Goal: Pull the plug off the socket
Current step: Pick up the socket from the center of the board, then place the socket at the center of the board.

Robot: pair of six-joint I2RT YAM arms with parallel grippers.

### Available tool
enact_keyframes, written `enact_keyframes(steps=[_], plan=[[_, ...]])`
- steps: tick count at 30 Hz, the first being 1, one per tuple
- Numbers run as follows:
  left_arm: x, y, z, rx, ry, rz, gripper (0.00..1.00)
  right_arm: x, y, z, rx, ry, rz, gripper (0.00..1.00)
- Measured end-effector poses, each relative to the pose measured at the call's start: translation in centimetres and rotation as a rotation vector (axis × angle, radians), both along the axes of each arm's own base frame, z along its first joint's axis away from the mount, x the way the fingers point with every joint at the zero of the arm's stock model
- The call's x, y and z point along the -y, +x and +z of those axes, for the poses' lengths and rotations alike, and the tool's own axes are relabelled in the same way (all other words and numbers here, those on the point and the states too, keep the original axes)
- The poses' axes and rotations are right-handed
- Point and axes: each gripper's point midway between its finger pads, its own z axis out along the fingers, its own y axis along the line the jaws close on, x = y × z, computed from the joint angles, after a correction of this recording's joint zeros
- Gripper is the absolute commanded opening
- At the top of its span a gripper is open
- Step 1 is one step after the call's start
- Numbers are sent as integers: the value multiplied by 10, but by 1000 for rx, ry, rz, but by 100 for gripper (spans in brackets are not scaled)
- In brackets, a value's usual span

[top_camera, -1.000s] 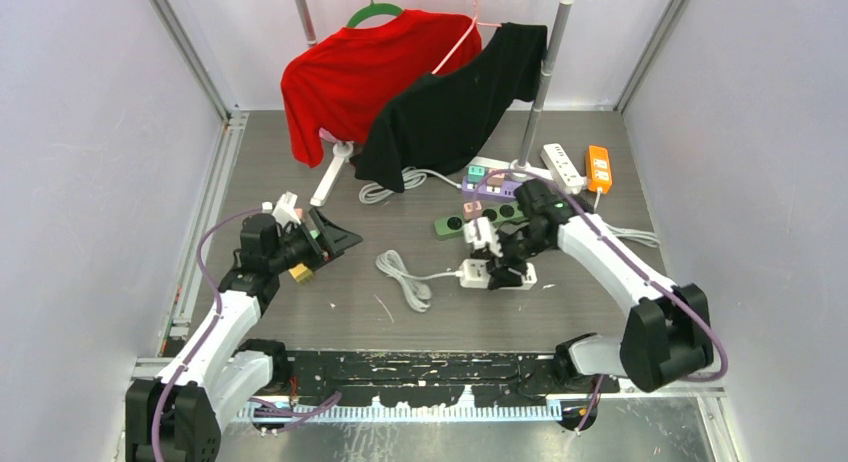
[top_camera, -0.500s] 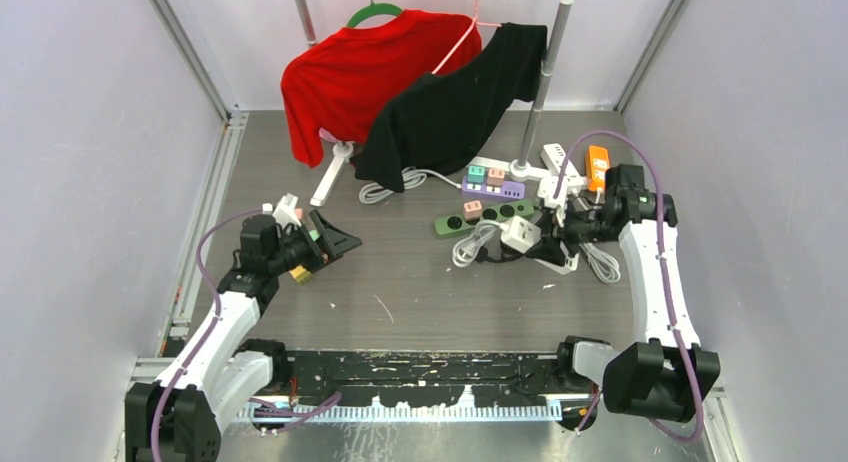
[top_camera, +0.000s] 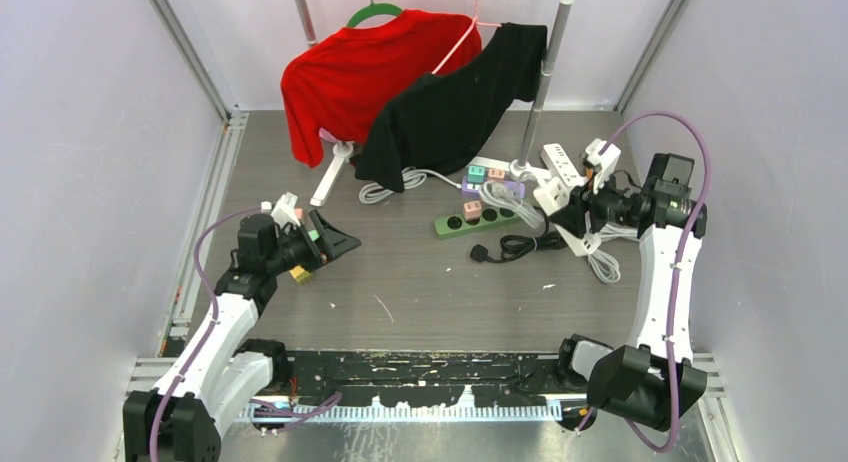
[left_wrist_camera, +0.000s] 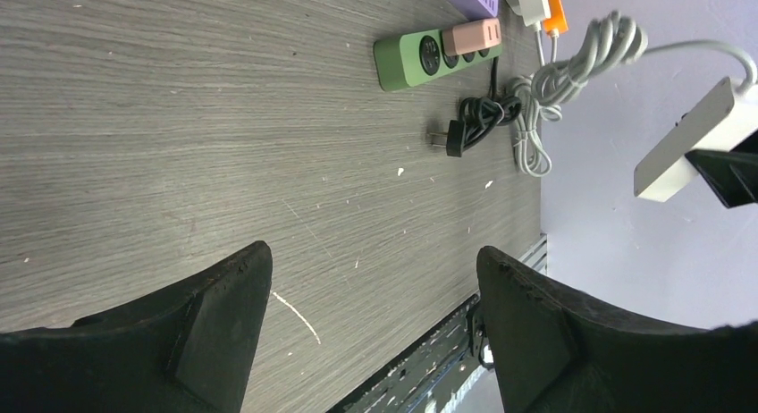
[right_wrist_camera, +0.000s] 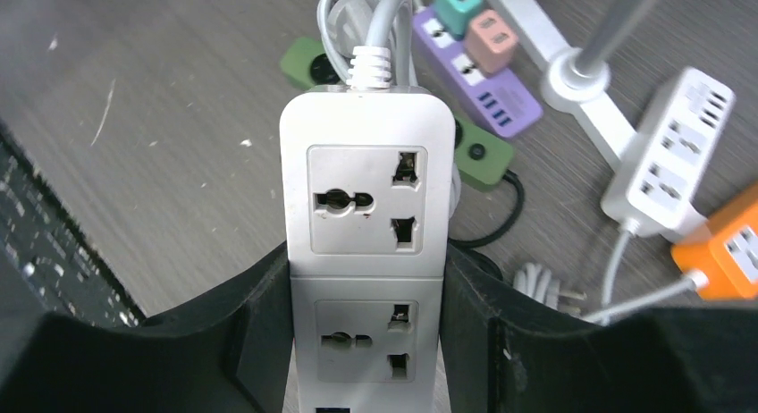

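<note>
Overhead view of a grey table with a green power strip [top_camera: 478,221] near its middle. Well to the left of that strip hovers the left gripper [top_camera: 336,244], its jaws spread wide and holding nothing. Just on the near side of the green strip lies the black plug [top_camera: 480,252], free of any socket, with its black cord [top_camera: 525,245] bunched to its right. Further right of the green strip, raised off the table, the right gripper [right_wrist_camera: 366,274] is clamped across the sides of a white power strip [right_wrist_camera: 362,154]. Both sockets shown in the wrist view are empty, so the unplugging looks done. A bundled grey cable [right_wrist_camera: 362,20] dangles from the white strip's far end, over a purple power strip [right_wrist_camera: 509,100] just behind the green one. Likely trouble: the dangling bundle could snag the purple strip's adapters if the arm swings or lowers, and the smooth white casing, pinched only at its sides, could slide out and drop
</note>
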Motion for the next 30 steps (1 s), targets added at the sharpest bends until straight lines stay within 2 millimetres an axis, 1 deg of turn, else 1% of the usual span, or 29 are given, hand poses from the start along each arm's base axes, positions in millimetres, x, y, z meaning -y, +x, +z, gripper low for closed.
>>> enact_keyframes(steps=[6,11,14,17,21,23,25,27,29,30], plan=[[2,-2,4,12,-10,-14,84,35,31,9,-23,23,-262,1],[3,-4,9,29,-16,-23,84,67,64,13,-23,58,-477,1],[3,-5,12,43,-20,-27,84,84,82,9,-38,88,-583,1],[4,-6,14,51,-23,-30,84,103,105,-2,-68,115,-692,1],[4,-8,15,52,-27,-29,84,126,134,-14,-97,129,-792,1],[4,-9,13,48,-31,-31,84,131,146,-20,-110,119,-813,1],[5,-11,11,42,-35,-32,84,130,157,-30,-131,100,-810,1],[5,-11,10,39,-37,-32,84,120,163,-45,-164,82,-788,1],[5,-12,11,39,-40,-31,84,107,165,-65,-208,75,-761,2],[5,-12,12,40,-43,-31,84,101,164,-76,-235,74,-749,5]])
